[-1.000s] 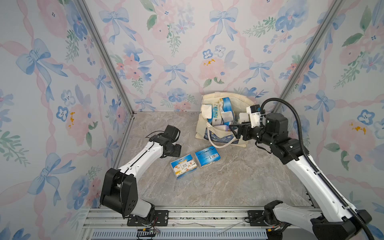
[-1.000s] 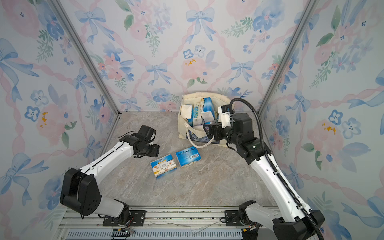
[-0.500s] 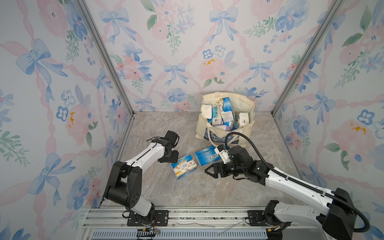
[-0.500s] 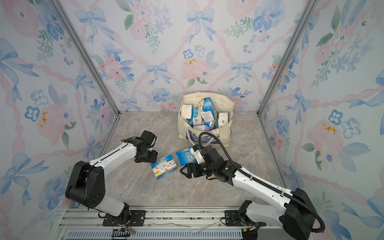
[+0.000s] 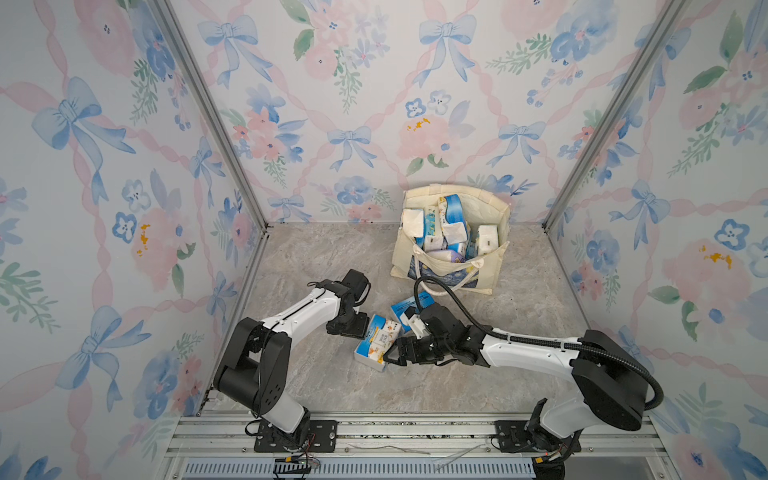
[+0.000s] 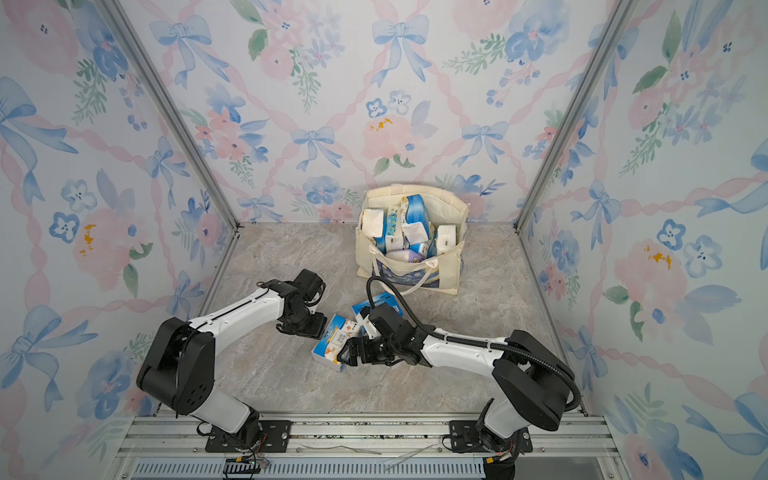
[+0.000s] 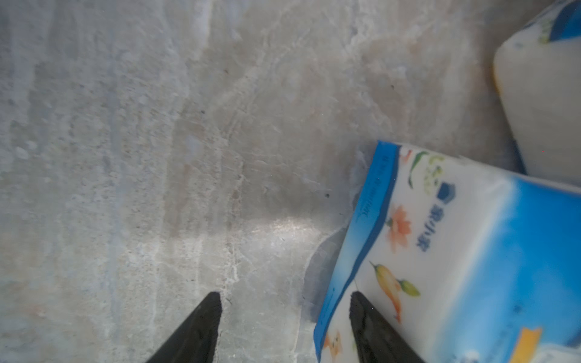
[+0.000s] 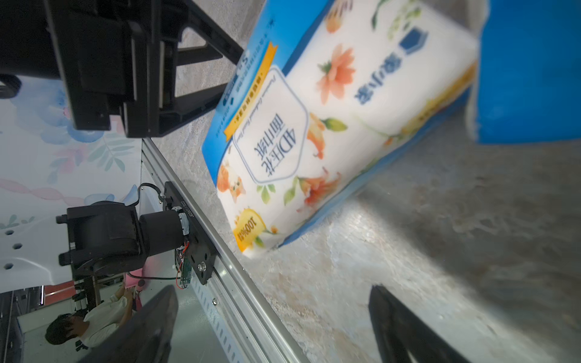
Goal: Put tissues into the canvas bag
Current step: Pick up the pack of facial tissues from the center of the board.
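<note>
Crowding the pack point(image 5: 376, 343) from opposite sides, the left gripper point(image 5: 353, 328) and right gripper point(image 5: 390, 359), both spread and empty, could collide or push it out of each other's reach.

The pincer point(image 8: 273, 290) is wide open and holds nothing. Just ahead of it a flower pack point(image 8: 314, 125) lies on the table point(image 8: 408, 251). A blue pack point(image 8: 531, 69) sits just past it.

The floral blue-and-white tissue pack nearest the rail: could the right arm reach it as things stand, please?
Probably yes: the open right gripper faces the near end of the floral blue-and-white tissue pack with nothing between; the left gripper crowds its far side.
</note>
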Robot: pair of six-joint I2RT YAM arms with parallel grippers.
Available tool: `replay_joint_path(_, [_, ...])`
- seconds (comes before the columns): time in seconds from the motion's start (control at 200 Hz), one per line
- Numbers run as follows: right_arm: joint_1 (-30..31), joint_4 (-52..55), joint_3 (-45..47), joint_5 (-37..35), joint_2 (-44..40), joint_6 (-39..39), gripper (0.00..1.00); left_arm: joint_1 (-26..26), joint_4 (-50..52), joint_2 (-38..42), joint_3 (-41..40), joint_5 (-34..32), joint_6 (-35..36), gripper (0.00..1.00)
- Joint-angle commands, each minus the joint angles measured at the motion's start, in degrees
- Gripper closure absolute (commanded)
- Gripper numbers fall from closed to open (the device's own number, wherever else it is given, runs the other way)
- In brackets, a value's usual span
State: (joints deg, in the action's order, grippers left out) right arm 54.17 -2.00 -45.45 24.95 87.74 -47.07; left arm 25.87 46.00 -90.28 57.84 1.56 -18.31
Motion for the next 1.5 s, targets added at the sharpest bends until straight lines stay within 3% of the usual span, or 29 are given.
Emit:
replay_joint_path(0.0, [0.53,-4.12,0.88,1.33,0.48,-1.93,0.03,1.34,1.81,-1.04,-0.89,6.04,-0.68,0.33])
replay_joint_path(0.185, [0.31,-4.72,2.52,1.34,1.73,-2.89,0.01,3.17,2.36,0.06,-0.98,11.7,-0.81,0.33])
replay_joint_path(0.39, [0.21,-6.48,5.98,1.43,1.17,-4.9,0.01,1.76,4.32,5.38,0.99,5.46,-2.34,0.31])
replay_joint_path(0.6, [0.04,-6.7,7.75,0.78,-0.08,-5.39,0.01,1.89,4.64,7.92,2.36,7.38,-2.79,0.3])
replay_joint_path(1.11, [-0.47,-10.72,8.61,1.62,2.58,-7.11,0.01,5.29,1.08,3.62,1.74,13.35,-2.22,0.29])
replay_joint_path(1.49, [-0.87,-14.64,9.88,2.74,4.01,-9.49,0.01,5.03,0.86,-1.49,0.25,11.45,-1.12,0.29])
